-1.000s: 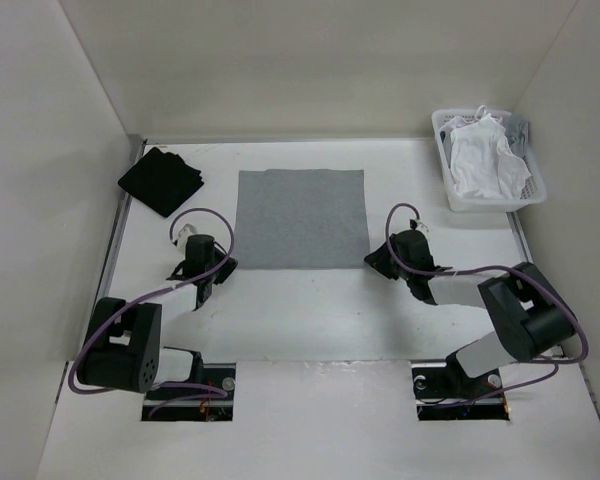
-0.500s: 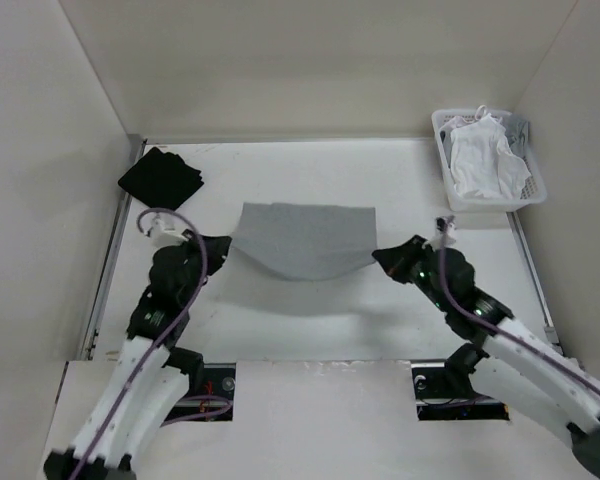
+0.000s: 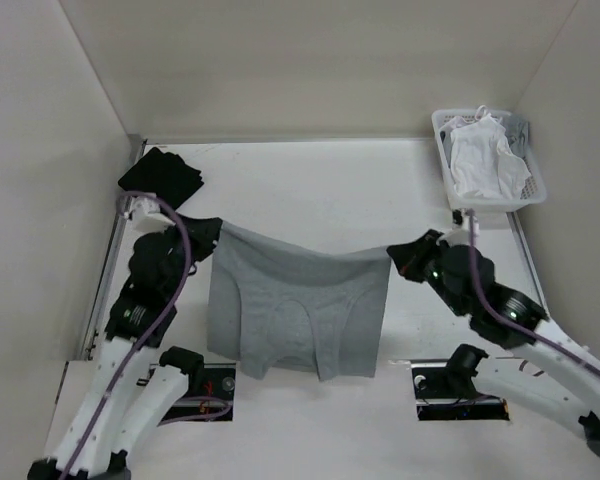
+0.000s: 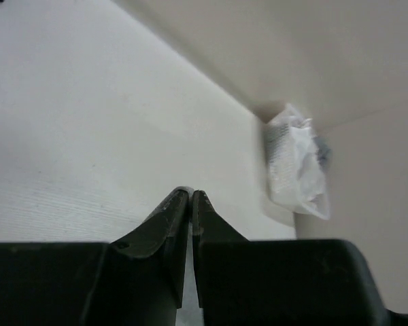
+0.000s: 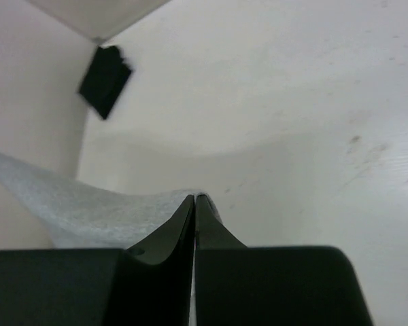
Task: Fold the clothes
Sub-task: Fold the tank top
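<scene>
The grey pair of boxer briefs hangs limp above the near surface, with the left end effector and right end effector each clenched on a top corner. It looks soft, light and saggy, so corner grips suit it best.

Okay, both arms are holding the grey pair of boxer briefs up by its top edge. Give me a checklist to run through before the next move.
1. Left gripper shut on one top corner of the grey boxer briefs: ok.
2. Right gripper shut on the other top corner, with cloth at its fingertips in the right wrist view: ok.
3. Top edge taut between the grippers: not ok, it sags in the middle.
4. Bottom edge clear of the table: cannot tell.
5. Black cloth and white basket apart from the boxer briefs: ok, both sit at the far corners.
</scene>
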Action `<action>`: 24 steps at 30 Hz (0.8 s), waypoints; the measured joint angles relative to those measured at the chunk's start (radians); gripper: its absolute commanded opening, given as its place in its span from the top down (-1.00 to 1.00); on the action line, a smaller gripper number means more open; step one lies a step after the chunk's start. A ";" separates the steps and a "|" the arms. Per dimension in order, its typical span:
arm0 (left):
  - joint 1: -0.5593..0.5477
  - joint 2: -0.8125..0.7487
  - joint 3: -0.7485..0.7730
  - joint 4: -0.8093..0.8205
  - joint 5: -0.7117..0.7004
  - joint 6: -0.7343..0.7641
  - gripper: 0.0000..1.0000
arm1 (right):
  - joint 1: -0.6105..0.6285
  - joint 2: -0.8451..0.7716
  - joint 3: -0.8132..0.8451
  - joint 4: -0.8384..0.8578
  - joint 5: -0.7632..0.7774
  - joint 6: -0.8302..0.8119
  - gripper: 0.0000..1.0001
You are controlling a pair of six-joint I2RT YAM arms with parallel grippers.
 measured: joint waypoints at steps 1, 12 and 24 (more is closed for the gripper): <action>0.007 0.066 -0.023 0.034 -0.002 0.001 0.98 | -0.082 0.049 -0.021 0.041 -0.042 -0.019 0.97; 0.141 1.007 0.116 0.352 0.005 0.003 0.97 | -0.636 0.992 0.153 0.430 -0.515 -0.115 0.99; 0.104 0.768 -0.033 0.486 0.028 -0.010 0.96 | -0.690 0.887 0.088 0.567 -0.601 -0.127 0.98</action>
